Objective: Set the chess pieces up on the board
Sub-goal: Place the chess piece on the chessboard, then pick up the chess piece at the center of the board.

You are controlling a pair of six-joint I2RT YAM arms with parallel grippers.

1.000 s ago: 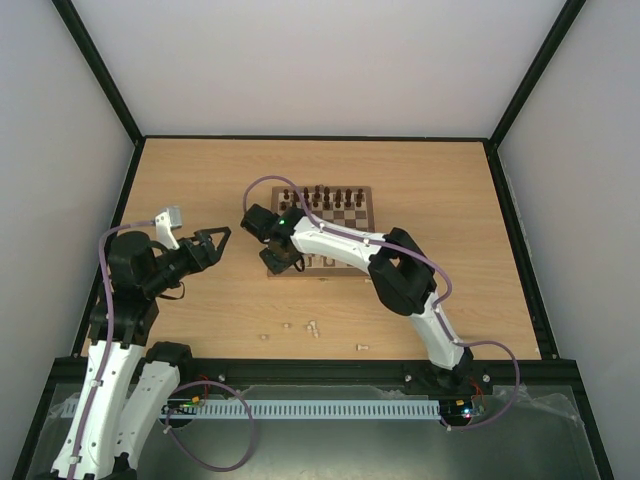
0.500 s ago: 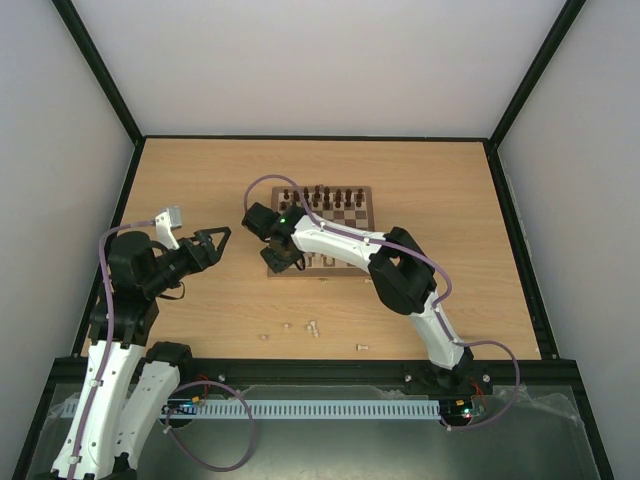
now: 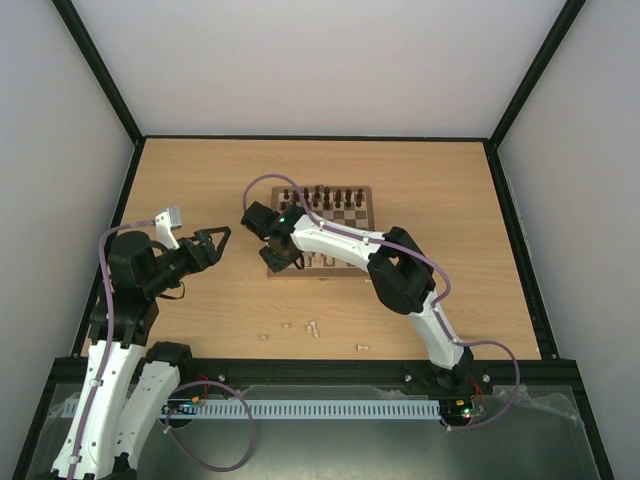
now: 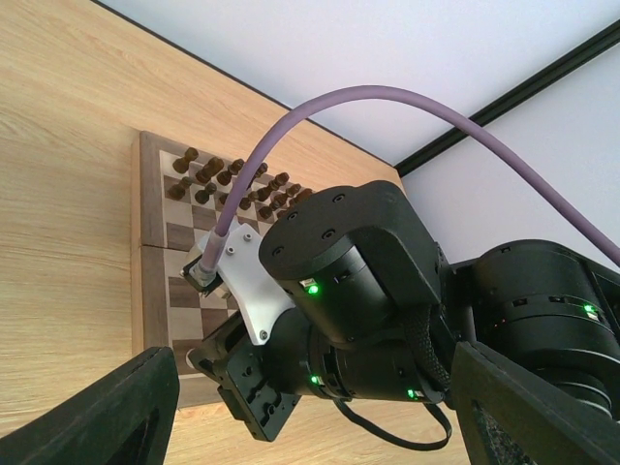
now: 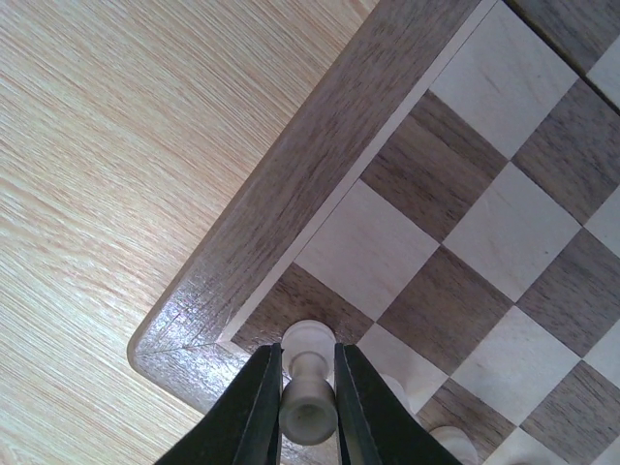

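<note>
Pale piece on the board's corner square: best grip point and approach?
Grip the pale piece by its narrow stem just below the rounded head, coming straight down from above. It stands upright on the board's corner dark square, with other pale pieces close beside it, so a side approach looks crowded. The right gripper flanks it that way.

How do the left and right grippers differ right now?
The left gripper is wide open and empty; the right gripper is closed on a pale chess piece. The left gripper hangs over the table left of the board; the right gripper is at the board's near-left corner. Both have black fingers.
</note>
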